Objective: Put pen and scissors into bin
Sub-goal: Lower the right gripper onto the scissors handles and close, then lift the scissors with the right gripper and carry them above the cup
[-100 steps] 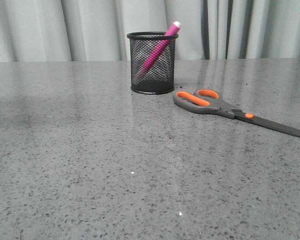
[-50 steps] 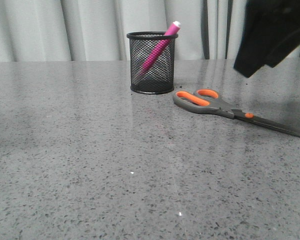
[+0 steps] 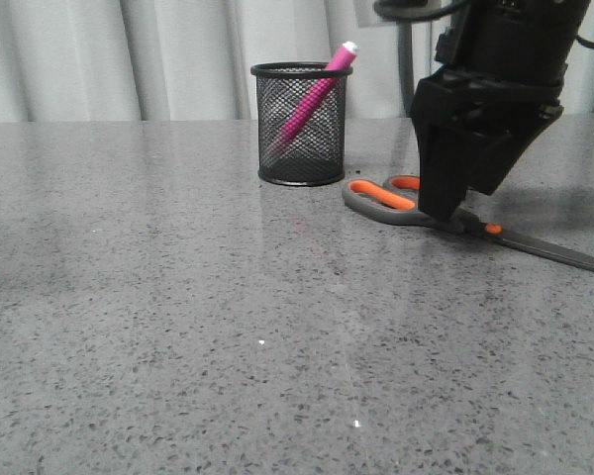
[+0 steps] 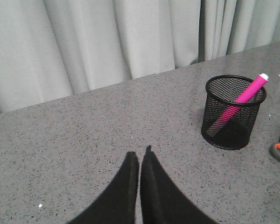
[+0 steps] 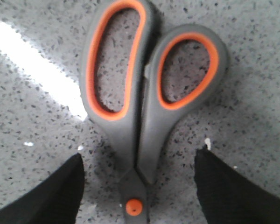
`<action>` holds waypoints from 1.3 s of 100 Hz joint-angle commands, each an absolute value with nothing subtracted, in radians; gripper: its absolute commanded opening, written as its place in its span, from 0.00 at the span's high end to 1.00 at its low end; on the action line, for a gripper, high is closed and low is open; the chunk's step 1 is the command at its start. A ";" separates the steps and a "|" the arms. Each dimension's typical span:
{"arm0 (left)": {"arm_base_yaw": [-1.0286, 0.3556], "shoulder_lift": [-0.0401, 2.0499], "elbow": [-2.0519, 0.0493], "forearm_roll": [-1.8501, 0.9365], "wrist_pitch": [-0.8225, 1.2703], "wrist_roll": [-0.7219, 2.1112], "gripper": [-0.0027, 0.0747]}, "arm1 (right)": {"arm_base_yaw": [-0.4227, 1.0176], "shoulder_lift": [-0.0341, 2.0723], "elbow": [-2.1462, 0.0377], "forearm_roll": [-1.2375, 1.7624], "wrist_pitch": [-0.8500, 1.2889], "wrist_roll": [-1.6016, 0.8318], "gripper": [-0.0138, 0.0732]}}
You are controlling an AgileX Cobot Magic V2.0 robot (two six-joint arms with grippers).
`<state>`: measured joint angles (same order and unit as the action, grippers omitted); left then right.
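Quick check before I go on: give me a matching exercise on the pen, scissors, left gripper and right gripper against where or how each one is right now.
1. pen
2. scissors
3. left gripper
4. right gripper

A. open, fingers either side of the pivot
B. flat on the table
C. shut, holding nothing
D. leaning in the bin

Pairs: 1-D, 2-B, 3-C, 4-A

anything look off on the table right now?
Nothing stands out. The pen leans in the bin, which stands upright. The scissors lie flat and closed on the table, with the open right gripper straddling them near the pivot.
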<state>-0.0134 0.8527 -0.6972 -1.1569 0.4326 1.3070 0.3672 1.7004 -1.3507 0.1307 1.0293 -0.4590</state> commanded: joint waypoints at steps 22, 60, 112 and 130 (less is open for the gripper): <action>-0.011 0.841 -0.726 -1.199 0.409 1.296 0.99 | 0.372 1.694 -1.385 0.110 0.992 -0.459 0.32; -0.011 0.841 -0.726 -1.199 0.408 1.296 0.99 | 0.374 1.712 -1.385 0.118 1.012 -0.459 0.73; -0.011 0.841 -0.726 -1.199 0.406 1.296 0.99 | 0.372 1.535 -1.372 0.166 0.931 -0.459 0.92; -0.011 0.841 -0.726 -1.208 0.406 1.296 0.99 | 0.373 1.363 -1.296 0.311 0.625 -0.459 0.92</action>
